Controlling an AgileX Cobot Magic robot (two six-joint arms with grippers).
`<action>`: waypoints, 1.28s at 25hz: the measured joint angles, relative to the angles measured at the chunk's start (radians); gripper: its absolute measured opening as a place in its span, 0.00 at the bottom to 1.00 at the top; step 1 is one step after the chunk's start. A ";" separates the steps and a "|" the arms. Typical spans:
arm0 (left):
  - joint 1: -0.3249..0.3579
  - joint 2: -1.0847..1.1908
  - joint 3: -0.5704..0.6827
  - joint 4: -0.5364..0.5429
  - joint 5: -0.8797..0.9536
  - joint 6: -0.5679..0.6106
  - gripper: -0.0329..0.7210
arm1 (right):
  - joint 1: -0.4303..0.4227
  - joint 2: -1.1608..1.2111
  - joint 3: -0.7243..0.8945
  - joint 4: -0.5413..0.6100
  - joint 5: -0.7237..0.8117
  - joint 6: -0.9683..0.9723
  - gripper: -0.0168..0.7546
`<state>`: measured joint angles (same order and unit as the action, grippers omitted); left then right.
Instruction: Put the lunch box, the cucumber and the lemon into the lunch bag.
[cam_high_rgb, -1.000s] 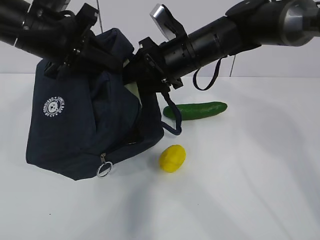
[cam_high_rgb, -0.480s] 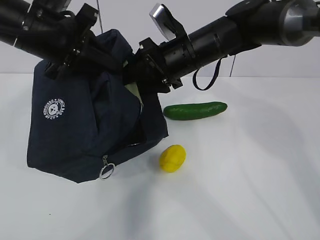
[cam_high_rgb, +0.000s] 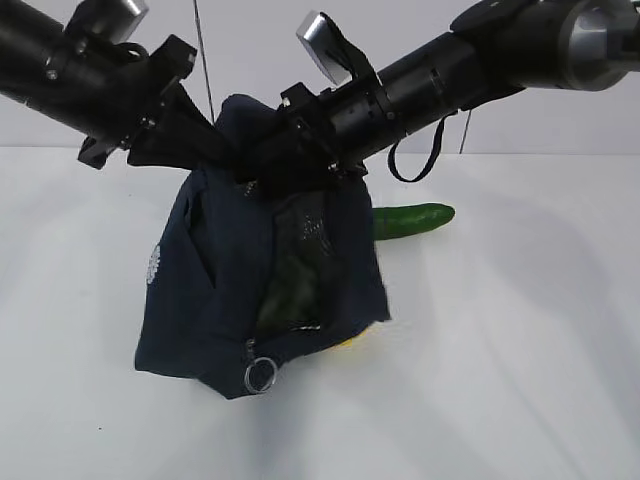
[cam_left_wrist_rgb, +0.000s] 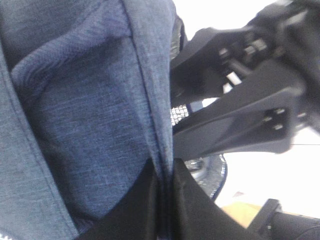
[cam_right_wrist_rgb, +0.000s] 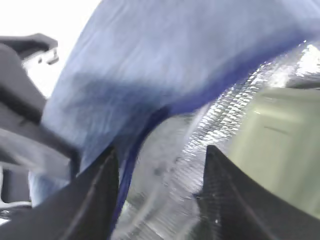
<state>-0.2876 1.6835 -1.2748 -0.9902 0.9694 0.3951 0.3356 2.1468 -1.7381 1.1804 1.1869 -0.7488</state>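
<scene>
The left gripper (cam_left_wrist_rgb: 165, 200) is pinched tight on a fold of the lunch bag (cam_high_rgb: 260, 290) at its rim; in the left wrist view the cloth runs straight down between its dark fingers (cam_left_wrist_rgb: 192, 210). The right gripper (cam_right_wrist_rgb: 155, 200) stands with its jaws spread astride the opposite rim edge, navy cloth outside one finger and silvery lining between them; whether it truly bears on the cloth or only props the mouth apart is hard to tell from so close and blurred a view. Just beyond its tips, inside the bag, lies the pale green lid of the lunch box (cam_right_wrist_rgb: 280, 150).

The bag is soft and limp, and judging by how it sags it folds wherever it is not held, so the rim or the handles are the places to take it; with the stiff box inside it likely hangs heavy and may swing. Below and beyond the right gripper the cucumber (cam_high_rgb: 420, 217) lies on the table (cam_high_rgb: 520, 380), firm and glossy, probably slippery, best taken across its middle. The lemon (cam_high_rgb: 348, 343) shows only as a yellow sliver under the bag's edge.

Against the earlier frames, the bag has swung toward the right arm, turned so its logo faces away, and now hides most of the lemon and one end of the cucumber
</scene>
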 joint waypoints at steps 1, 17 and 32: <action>0.000 0.000 0.000 0.011 -0.003 0.000 0.05 | 0.000 0.000 0.000 -0.002 0.002 0.000 0.58; 0.109 -0.002 -0.002 0.109 0.032 0.000 0.05 | 0.002 0.000 -0.132 -0.220 0.018 0.102 0.58; 0.169 -0.043 -0.002 0.266 0.079 0.000 0.05 | 0.002 -0.045 -0.223 -0.617 0.034 0.377 0.58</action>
<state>-0.1182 1.6405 -1.2766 -0.7243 1.0481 0.3951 0.3380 2.1013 -1.9616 0.5639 1.2210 -0.3718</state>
